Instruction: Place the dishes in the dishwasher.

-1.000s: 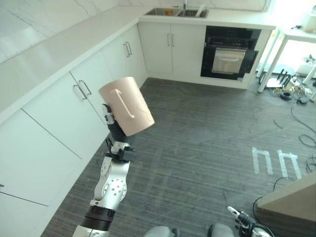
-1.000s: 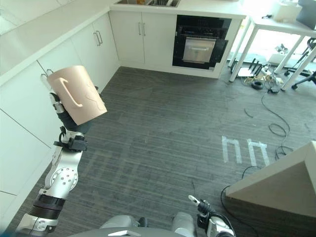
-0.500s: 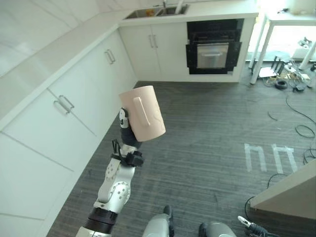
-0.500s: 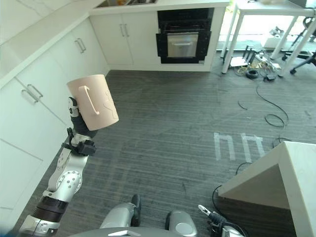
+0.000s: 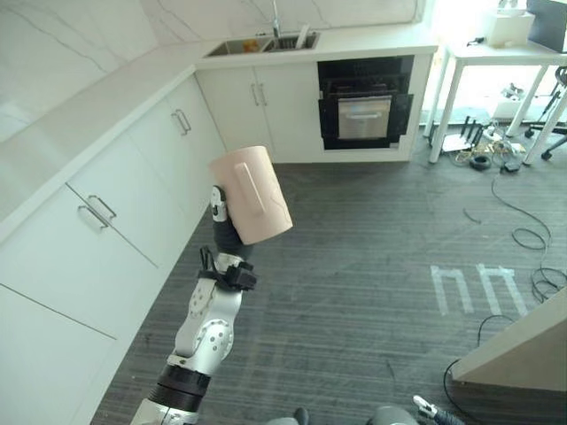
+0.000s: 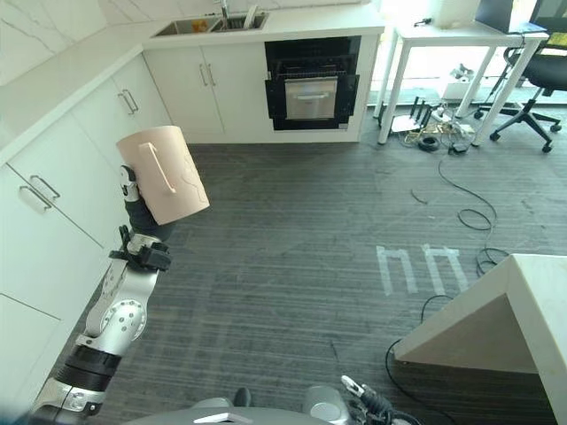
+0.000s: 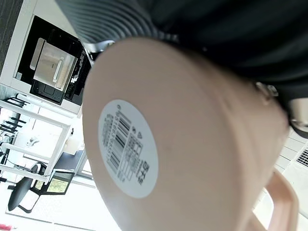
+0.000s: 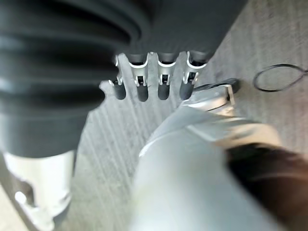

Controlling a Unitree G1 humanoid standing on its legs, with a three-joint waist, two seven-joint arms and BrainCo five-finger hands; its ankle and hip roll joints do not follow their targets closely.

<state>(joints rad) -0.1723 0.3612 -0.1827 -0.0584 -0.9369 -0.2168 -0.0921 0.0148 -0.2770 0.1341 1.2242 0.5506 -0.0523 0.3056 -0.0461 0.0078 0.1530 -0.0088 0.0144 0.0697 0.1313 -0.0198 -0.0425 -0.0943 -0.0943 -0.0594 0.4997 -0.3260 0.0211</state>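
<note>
A pale pink mug [image 5: 252, 195] with a handle is held up in the air, mouth upward and base down, over the grey floor beside the white cabinets. My left hand [image 5: 227, 235] is shut on it from below, with a finger [image 5: 215, 202] along its side. The left wrist view looks at the mug's base [image 7: 183, 144] with a white label. The black built-in appliance [image 5: 365, 111] stands in the far cabinet run, well beyond the mug. My right hand [image 8: 144, 82] hangs low near the floor, fingers straight, holding nothing.
White cabinets [image 5: 133, 177] under a pale counter run along the left, with a sink [image 5: 257, 42] at the far corner. A white table [image 5: 496, 53], an office chair [image 6: 540, 84] and loose cables [image 5: 523, 235] are at the far right. A pale counter corner [image 6: 496, 310] juts in at lower right.
The whole picture has shifted, so the camera has moved: the black appliance now sits nearer the middle. The mug stays in my left hand, a little more upright.
</note>
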